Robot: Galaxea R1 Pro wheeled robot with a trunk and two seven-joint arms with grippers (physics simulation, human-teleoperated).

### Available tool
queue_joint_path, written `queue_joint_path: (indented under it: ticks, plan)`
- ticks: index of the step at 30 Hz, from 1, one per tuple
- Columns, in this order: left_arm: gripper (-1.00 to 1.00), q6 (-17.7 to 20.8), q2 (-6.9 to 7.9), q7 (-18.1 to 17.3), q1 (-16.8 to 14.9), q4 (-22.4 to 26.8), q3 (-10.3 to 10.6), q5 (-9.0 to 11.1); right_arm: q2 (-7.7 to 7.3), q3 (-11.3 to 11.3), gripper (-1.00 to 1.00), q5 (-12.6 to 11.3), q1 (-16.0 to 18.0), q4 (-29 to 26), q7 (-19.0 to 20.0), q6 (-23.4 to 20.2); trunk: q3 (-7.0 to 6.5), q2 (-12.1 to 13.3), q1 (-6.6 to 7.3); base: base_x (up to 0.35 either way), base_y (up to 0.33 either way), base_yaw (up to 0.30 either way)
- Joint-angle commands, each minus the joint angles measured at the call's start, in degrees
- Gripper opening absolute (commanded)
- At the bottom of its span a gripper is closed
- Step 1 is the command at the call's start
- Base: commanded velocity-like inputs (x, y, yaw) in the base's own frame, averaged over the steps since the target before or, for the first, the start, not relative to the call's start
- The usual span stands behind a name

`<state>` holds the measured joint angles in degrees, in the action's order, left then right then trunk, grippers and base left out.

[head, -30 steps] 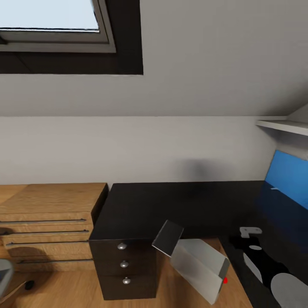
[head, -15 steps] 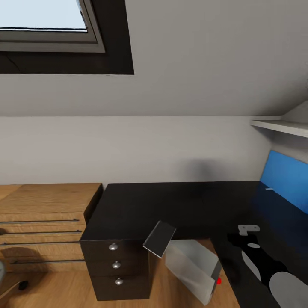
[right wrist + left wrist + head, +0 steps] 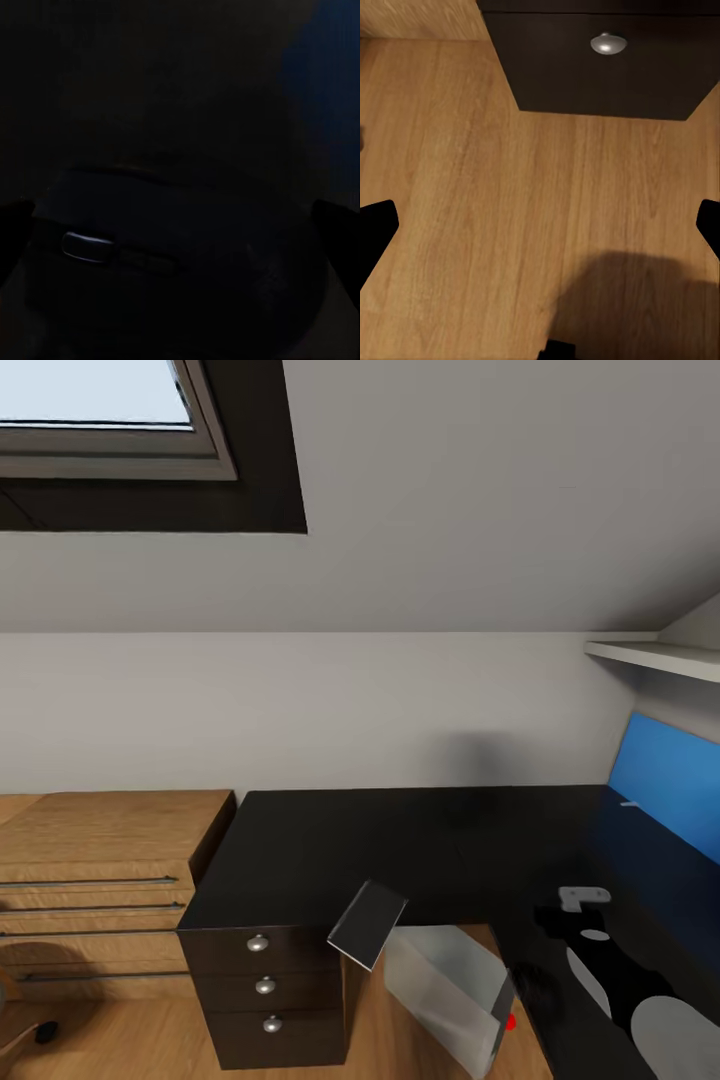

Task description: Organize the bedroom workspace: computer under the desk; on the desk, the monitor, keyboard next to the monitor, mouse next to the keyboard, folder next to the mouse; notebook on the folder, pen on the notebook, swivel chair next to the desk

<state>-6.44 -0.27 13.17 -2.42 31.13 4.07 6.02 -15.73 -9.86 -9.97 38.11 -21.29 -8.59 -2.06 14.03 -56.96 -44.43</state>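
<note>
Currently your left tool hangs spread over the wood floor. Your right tool is spread too, hovering at a dark mouse on the black tabletop — the computer sits tilted beneath it, beside the drawers.

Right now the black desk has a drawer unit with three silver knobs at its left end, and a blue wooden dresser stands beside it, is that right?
Not quite. The dresser beside the black desk is light brown wood, not blue, as the head view shows. The drawer unit at the desk's left end does carry three silver knobs.
</note>
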Motion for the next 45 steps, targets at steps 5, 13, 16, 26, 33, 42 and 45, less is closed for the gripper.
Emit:
queue_joint_path:
  ticks: [5,13,16,26,33,42,45]
  plan:
    - [1.00,-0.2,0.16,0.4,0.0,0.0,0.4,0.8,-0.42,-0.3,-1.00,-0.6,0.0,0.3,-0.5,-2.4,0.08,0.0,-0.02,0.077,-0.056,0.000]
    - [1.00,-0.2,0.18,0.4,0.0,0.0,0.5,0.8,-4.43,4.3,-1.00,-0.6,0.0,-0.1,-0.6,-13.2,0.08,0.0,-0.02,0.007,-0.005,0.000]
    - [1.00,-0.3,0.18,0.4,0.0,-0.6,0.4,0.9,-5.11,4.5,-1.00,-0.4,0.0,-0.3,-0.7,-18.0,0.08,0.0,-0.02,0.000,0.000,0.000]
    - [1.00,-3.7,0.18,0.4,0.0,-3.0,0.6,1.0,-7.26,4.6,-1.00,-0.1,0.0,-0.5,-0.4,-22.8,0.08,0.0,-0.02,0.000,0.000,0.000]
    - [1.00,-3.8,0.18,0.4,0.0,-3.1,0.6,1.0,-7.18,4.2,-1.00,-0.1,0.0,-2.6,-0.4,-23.0,0.08,0.0,-0.02,0.000,0.000,0.000]
    - [1.00,-3.8,0.18,0.4,0.0,-3.1,0.6,1.0,-6.96,4.1,-1.00,-0.1,0.0,-2.7,-0.4,-23.0,0.08,0.0,-0.02,0.000,0.063,0.000]
    - [1.00,-3.8,0.18,0.4,0.0,-3.1,0.6,1.0,-6.95,4.1,-1.00,-0.1,0.0,-2.8,-0.4,-23.0,0.08,0.0,-0.02,0.000,0.292,0.000]
